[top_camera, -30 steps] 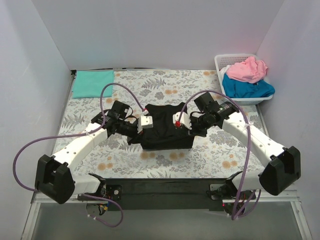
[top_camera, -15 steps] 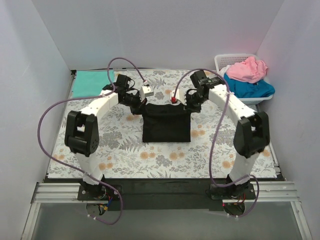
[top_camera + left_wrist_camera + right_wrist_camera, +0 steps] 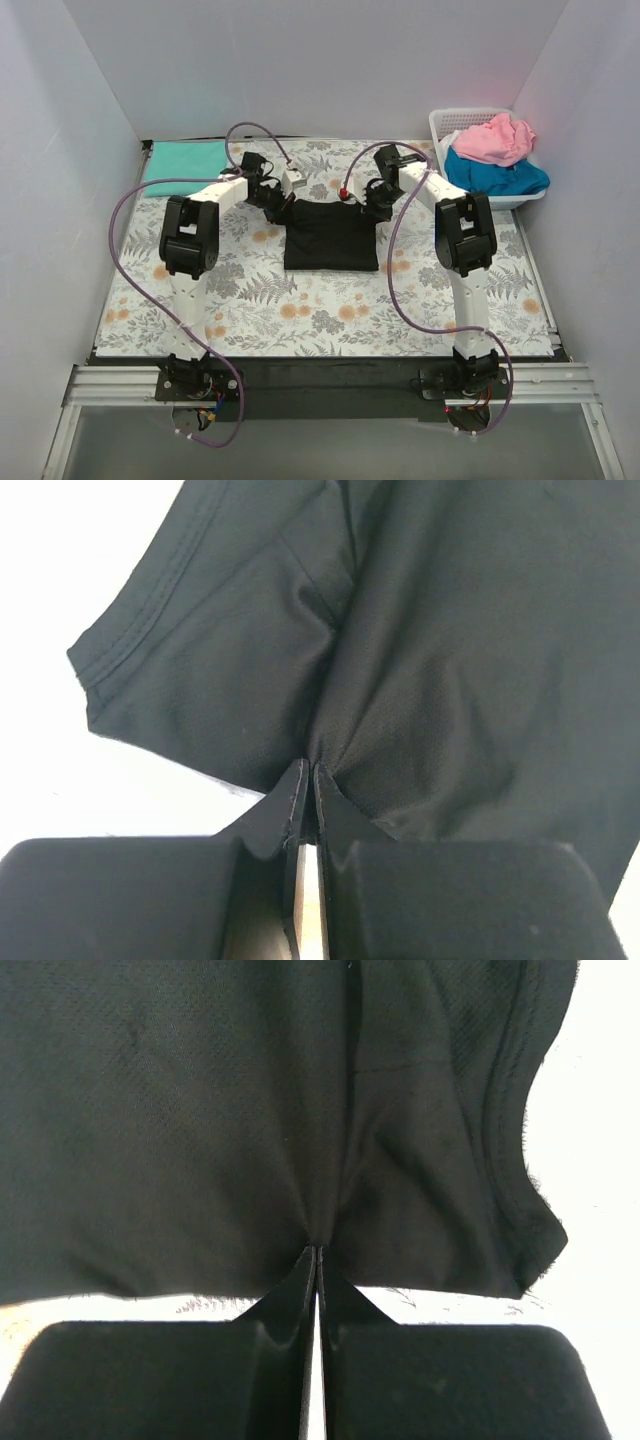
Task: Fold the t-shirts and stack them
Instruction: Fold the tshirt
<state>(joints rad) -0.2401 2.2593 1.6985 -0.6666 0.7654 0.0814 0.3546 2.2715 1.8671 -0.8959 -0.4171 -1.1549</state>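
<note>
The black t-shirt lies folded in a rough square on the patterned cloth at mid-table. My left gripper is shut on its far left corner, and the left wrist view shows the black t-shirt pinched at the left gripper's tips. My right gripper is shut on its far right corner; the right wrist view shows the black t-shirt pinched at the right gripper's tips. A folded mint-green t-shirt lies at the far left. The pink t-shirt and bright blue t-shirt lie in the basket.
The white lattice basket stands at the far right corner. The flower-patterned table cloth covers the table. White walls close in the left, back and right sides. Both arms reach far over the table, with purple cables looping above them.
Both grippers have carried the near edge of the black t-shirt up and over to the far edge, folding it in half. The arms have stretched out from a higher bent pose.
</note>
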